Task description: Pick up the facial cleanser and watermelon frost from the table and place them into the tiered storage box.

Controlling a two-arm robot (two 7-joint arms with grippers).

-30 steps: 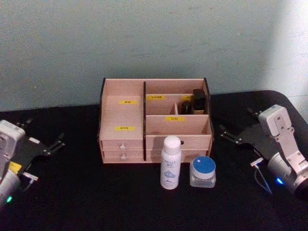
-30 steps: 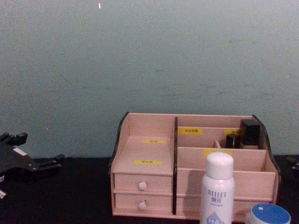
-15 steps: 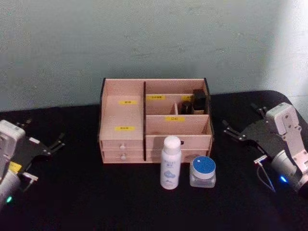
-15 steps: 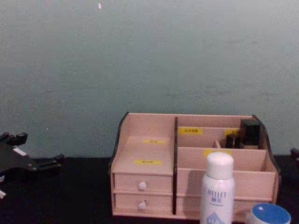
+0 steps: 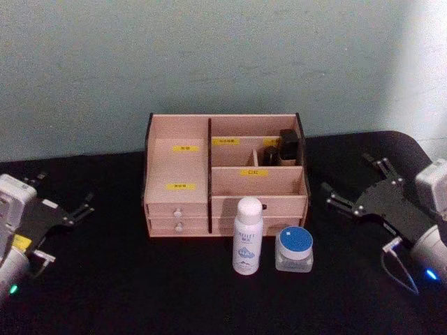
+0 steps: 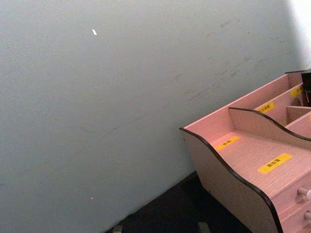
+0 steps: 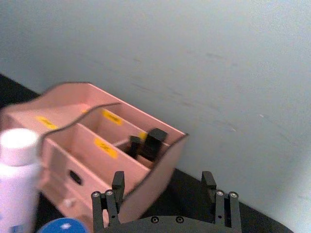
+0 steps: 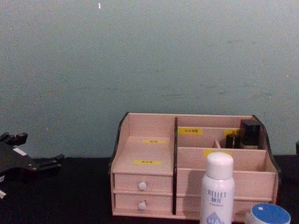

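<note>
The facial cleanser (image 5: 248, 237), a tall white bottle with blue print, stands upright on the black table just in front of the tiered storage box (image 5: 178, 167). Beside it on the right sits the watermelon frost (image 5: 294, 248), a squat jar with a blue lid. The chest view shows the facial cleanser (image 8: 217, 189), the watermelon frost (image 8: 267, 214) and the storage box (image 8: 145, 149) from the front. My right gripper (image 5: 354, 176) hovers open at the table's right, apart from both; its wrist view has the open gripper (image 7: 163, 182) facing the box (image 7: 146, 179). At the far left, my left gripper (image 5: 64, 190) rests open.
Small black bottles (image 5: 288, 148) stand in the box's back right compartment. A pale green wall rises right behind the box. Bare black tabletop (image 5: 140, 279) spreads in front of the box and on both sides of it.
My right arm's wrist has swung outward to the right and turned, while its fingertips stay near the same spot. The left arm, bottle and jar have not moved.
</note>
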